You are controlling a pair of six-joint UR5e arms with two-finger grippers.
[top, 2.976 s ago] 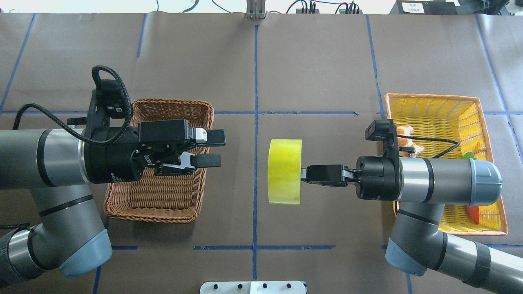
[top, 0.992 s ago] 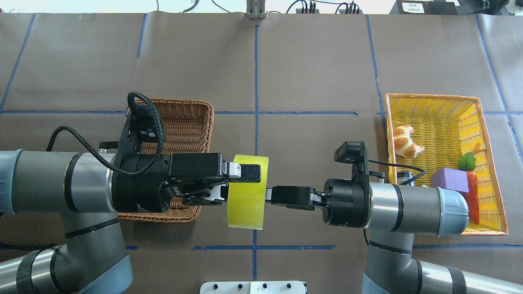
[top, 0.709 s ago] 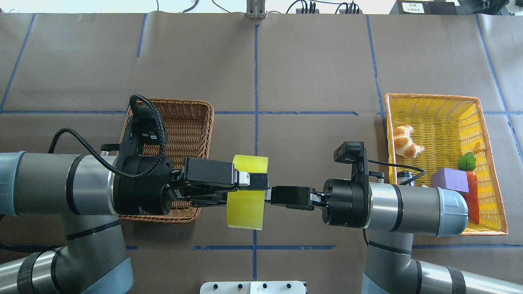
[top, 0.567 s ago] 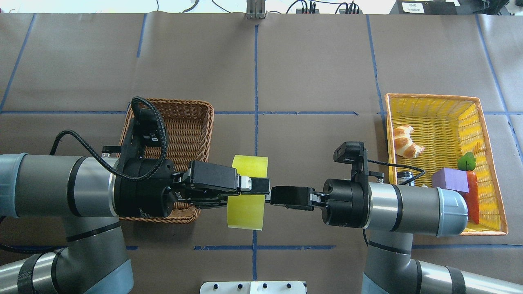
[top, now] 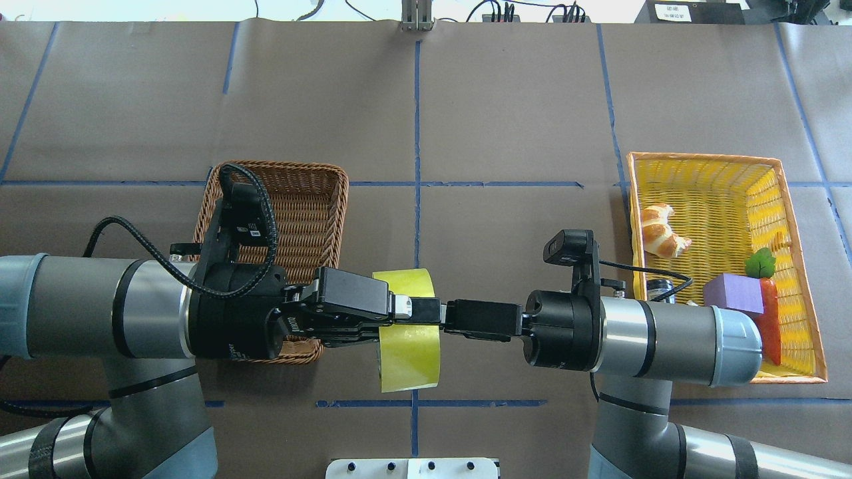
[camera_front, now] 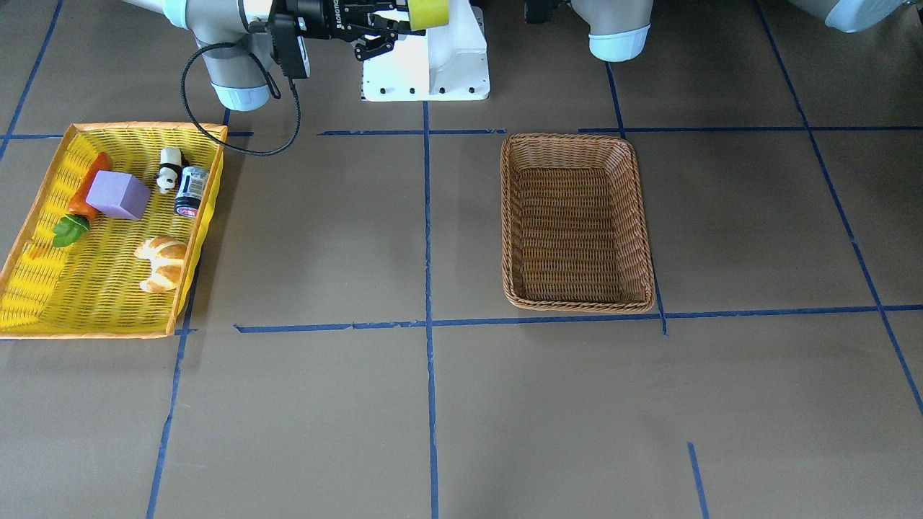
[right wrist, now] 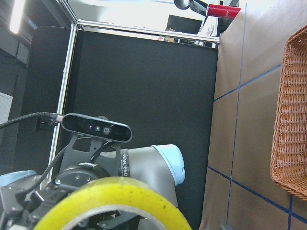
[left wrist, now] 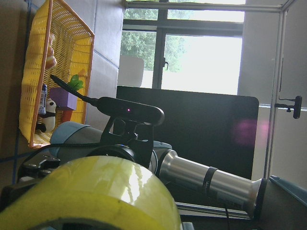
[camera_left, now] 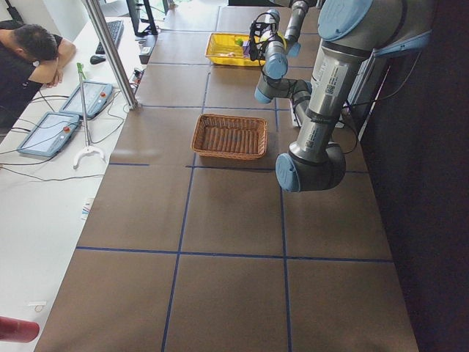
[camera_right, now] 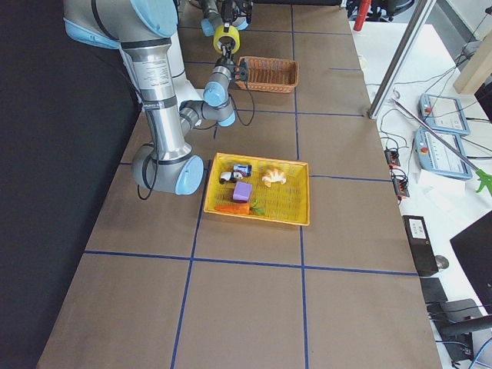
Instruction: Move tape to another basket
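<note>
The tape (top: 409, 352) hangs tilted above the bench's middle, nearer the robot-side edge. The left gripper (top: 426, 311) pinches its wall. The right gripper (top: 449, 318) sits at its other face; I cannot tell whether it grips. The basket (top: 286, 163) lies toward the left end.

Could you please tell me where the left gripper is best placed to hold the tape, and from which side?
Pinch the ring wall of the tape, with one finger inside the core and one on the outer band. Approach from the open face that looks toward the left gripper, because the roll hangs on edge with its hole roughly facing that arm.
</note>
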